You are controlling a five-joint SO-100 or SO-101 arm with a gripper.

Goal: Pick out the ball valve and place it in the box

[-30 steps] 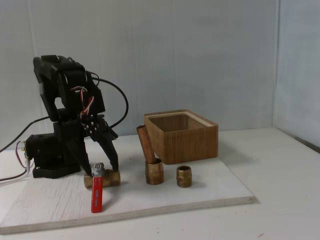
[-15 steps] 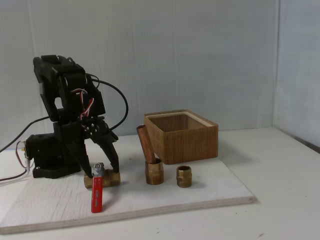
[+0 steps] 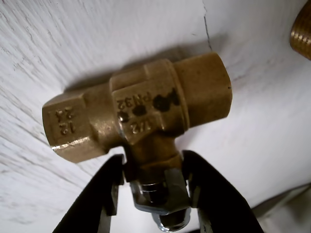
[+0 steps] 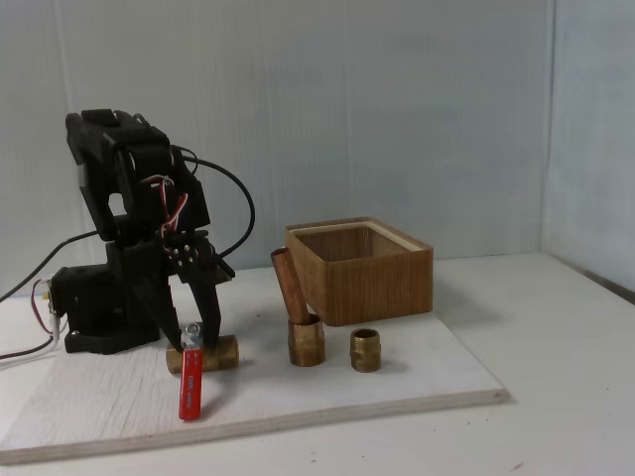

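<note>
Over the board's left end, the pincer (image 4: 194,332) pinches the ball valve (image 4: 201,355) from above.

Matte black arm (image 4: 134,213) on a blocky base, looping black cable at two o'clock (red-white servo wires exposed), tapered black gripper (image 4: 189,332)

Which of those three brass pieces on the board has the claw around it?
The ball valve, leftmost in the fixed view, the one with a red lever. The gripper straddles its neck. The fitting with the copper pipe and the short threaded nipple stand apart, untouched.
</note>
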